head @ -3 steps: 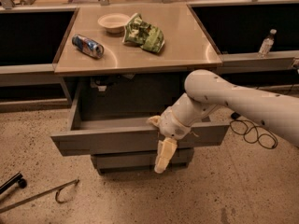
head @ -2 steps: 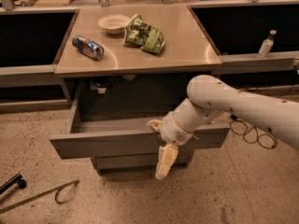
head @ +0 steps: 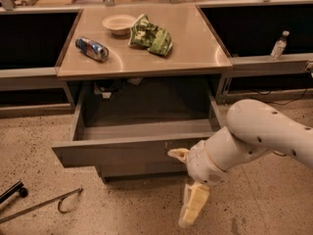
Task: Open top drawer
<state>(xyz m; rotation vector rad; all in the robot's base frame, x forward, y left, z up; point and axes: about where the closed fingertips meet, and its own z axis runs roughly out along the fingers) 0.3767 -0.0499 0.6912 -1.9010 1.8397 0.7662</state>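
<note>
The top drawer (head: 122, 153) stands pulled far out from under the counter, its wide grey front panel facing me and its broad grey tray (head: 146, 130) showing inside. My gripper (head: 186, 181) hangs in front of the panel's right part, on the end of my white arm (head: 264, 131). It is open and empty. One pale finger (head: 178, 154) lies at the panel below its top rim. The other finger (head: 194, 204) points down toward the floor.
On the counter top (head: 195, 48) lie a blue can (head: 92, 48), a white bowl (head: 119, 23) and a green chip bag (head: 151, 35). A water bottle (head: 279, 45) stands on the right ledge. A metal bar (head: 44, 205) lies on the floor at the left.
My gripper has come away from the drawer's top rim and moved a little right, away from the edge. The drawer stays pulled out as before.
</note>
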